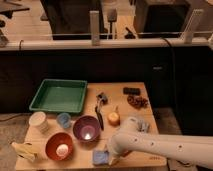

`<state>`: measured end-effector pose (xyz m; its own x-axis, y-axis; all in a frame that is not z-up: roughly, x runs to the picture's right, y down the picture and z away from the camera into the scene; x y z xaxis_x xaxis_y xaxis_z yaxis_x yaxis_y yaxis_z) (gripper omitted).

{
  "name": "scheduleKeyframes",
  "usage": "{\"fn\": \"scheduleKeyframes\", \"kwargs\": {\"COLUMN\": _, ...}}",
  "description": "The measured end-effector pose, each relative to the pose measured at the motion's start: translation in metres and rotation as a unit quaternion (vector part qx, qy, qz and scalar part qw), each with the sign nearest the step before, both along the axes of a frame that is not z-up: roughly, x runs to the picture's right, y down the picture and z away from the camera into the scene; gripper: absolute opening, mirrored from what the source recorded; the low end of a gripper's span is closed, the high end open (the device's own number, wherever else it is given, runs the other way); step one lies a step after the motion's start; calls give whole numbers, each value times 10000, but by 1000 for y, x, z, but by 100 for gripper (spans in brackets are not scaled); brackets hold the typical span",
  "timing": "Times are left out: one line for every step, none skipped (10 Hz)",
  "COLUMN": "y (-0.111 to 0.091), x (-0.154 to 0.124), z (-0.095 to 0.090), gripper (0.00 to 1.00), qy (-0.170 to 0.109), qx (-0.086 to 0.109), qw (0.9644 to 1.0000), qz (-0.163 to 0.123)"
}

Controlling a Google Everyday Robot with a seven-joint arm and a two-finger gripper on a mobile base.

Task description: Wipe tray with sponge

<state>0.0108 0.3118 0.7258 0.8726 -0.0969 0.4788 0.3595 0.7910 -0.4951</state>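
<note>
The green tray (59, 95) sits at the back left of the wooden table (135, 111). The blue sponge (100, 157) lies at the table's front edge, in front of the purple bowl. My white arm (160, 146) reaches in from the lower right and bends down at the front of the table. My gripper (112, 159) is at its end, right beside the sponge on its right side. The arm's end hides whether the gripper touches or holds the sponge.
Between sponge and tray stand a purple bowl (86, 128), a red bowl (60, 146), a white cup (38, 121) and a small blue cup (63, 119). A brush (99, 112), an orange fruit (114, 118), a brown cluster (137, 101) and a yellow item (22, 150) also lie on the table.
</note>
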Motion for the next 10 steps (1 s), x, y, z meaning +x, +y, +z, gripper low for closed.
{"fn": "scheduleKeyframes", "kwargs": {"y": -11, "x": 1, "z": -8, "gripper": 0, "qy": -18, "qx": 23, "qw": 10000, "qz": 26}}
{"fn": "scheduleKeyframes", "kwargs": {"y": -24, "x": 4, "z": -17, "gripper": 0, "qy": -12, "qx": 37, "qw": 10000, "qz": 43}}
{"fn": "scheduleKeyframes", "kwargs": {"y": -39, "x": 5, "z": -28, "gripper": 0, "qy": 5, "qx": 51, "qw": 10000, "qz": 8}}
{"fn": "scheduleKeyframes", "kwargs": {"y": -50, "x": 5, "z": -35, "gripper": 0, "qy": 17, "qx": 71, "qw": 10000, "qz": -52}}
{"fn": "scheduleKeyframes", "kwargs": {"y": -64, "x": 4, "z": -43, "gripper": 0, "qy": 53, "qx": 107, "qw": 9998, "qz": -165}}
{"fn": "scheduleKeyframes", "kwargs": {"y": -80, "x": 1, "z": -49, "gripper": 0, "qy": 81, "qx": 158, "qw": 9994, "qz": -311}}
{"fn": "scheduleKeyframes", "kwargs": {"y": -97, "x": -4, "z": -51, "gripper": 0, "qy": 96, "qx": 231, "qw": 9986, "qz": -461}}
{"fn": "scheduleKeyframes", "kwargs": {"y": -109, "x": -11, "z": -48, "gripper": 0, "qy": 88, "qx": 283, "qw": 9980, "qz": -562}}
{"fn": "scheduleKeyframes", "kwargs": {"y": -118, "x": -21, "z": -45, "gripper": 0, "qy": 42, "qx": 334, "qw": 9974, "qz": -634}}
{"fn": "scheduleKeyframes", "kwargs": {"y": -126, "x": -31, "z": -40, "gripper": 0, "qy": -14, "qx": 391, "qw": 9968, "qz": -693}}
